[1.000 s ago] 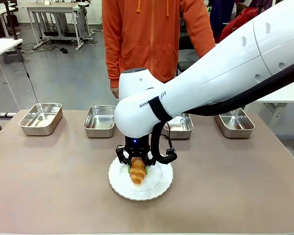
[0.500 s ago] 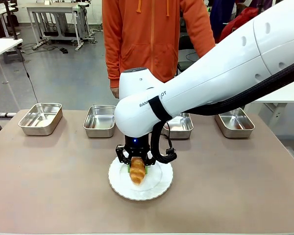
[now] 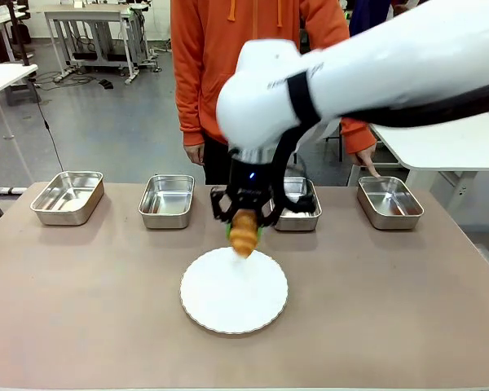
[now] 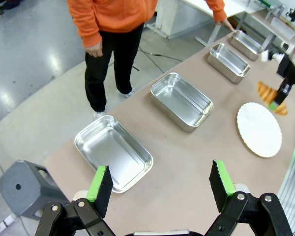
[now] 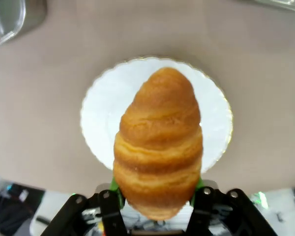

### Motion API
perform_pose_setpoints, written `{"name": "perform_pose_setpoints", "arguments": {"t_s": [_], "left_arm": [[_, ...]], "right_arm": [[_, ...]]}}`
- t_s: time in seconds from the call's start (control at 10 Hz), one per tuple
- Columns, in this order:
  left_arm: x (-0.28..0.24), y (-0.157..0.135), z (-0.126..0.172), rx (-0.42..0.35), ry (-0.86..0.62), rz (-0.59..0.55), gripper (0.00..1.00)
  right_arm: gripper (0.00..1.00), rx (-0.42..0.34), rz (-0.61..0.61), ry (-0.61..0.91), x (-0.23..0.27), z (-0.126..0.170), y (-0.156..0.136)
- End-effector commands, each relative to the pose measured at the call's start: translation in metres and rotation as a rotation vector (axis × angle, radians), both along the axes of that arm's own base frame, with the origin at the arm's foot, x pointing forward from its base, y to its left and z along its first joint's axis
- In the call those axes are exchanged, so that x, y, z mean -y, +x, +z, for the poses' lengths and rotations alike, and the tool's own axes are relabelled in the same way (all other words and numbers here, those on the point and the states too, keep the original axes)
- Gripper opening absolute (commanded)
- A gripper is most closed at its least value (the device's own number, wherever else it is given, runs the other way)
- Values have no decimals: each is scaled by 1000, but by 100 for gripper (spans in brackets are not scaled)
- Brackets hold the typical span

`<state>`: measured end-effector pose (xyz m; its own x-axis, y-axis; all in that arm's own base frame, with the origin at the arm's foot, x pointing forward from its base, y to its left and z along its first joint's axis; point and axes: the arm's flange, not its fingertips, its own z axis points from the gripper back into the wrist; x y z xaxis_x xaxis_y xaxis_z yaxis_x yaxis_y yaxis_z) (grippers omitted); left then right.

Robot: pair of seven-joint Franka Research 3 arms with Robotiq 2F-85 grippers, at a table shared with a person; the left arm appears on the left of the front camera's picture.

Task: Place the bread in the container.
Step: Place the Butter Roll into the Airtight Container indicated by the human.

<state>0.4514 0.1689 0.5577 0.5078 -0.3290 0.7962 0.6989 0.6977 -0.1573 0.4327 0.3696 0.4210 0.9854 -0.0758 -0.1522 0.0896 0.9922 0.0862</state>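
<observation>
Right end effector is closed on the bread, with one green pad on each side of the roll's thicker end. The right arm comes in from the right and reaches across the middle of the tabletop.

Bread position: held in the air, clear of the white plate. In the front view it hangs over the plate's far rim, on the near side of the row of pans. In the right wrist view its narrow tip points away from the fingers, toward the plate below it. The ridged golden-brown crust is fully exposed beyond the pads.

Plate: bare, resting on the tabletop at mid-width.

Pans: four look-alike steel pans stand in a row along the far edge:
- leftmost pan
- second pan
- third pan, partly hidden behind the right end effector
- rightmost pan

Left end effector has its fingers spread wide and holds nothing. It hovers above the left end of the tabletop, and the leftmost pan lies just beyond its pads in the left wrist view.

Person: stands at the far side in an orange hooded top, with one hand lowered near the rightmost pan.
</observation>
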Motion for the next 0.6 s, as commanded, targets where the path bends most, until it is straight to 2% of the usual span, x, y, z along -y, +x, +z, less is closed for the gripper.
{"name": "perform_pose_setpoints", "arguments": {"t_s": [0.0, 0.1, 0.3, 0.5], "left_arm": [[0, -1, 1, 13, -9, -5, 100], [0, -1, 1, 13, -9, -5, 100], [0, -1, 1, 13, -9, -5, 100], [0, -1, 1, 13, -9, -5, 100]], "right_arm": [[58, -11, 100, -1, 45, 45, 13], [58, 7, 148, -5, 72, 63, 22], [58, 34, 229, -34, 131, 80, 41], [58, 34, 278, -54, 183, 71, 65]]}}
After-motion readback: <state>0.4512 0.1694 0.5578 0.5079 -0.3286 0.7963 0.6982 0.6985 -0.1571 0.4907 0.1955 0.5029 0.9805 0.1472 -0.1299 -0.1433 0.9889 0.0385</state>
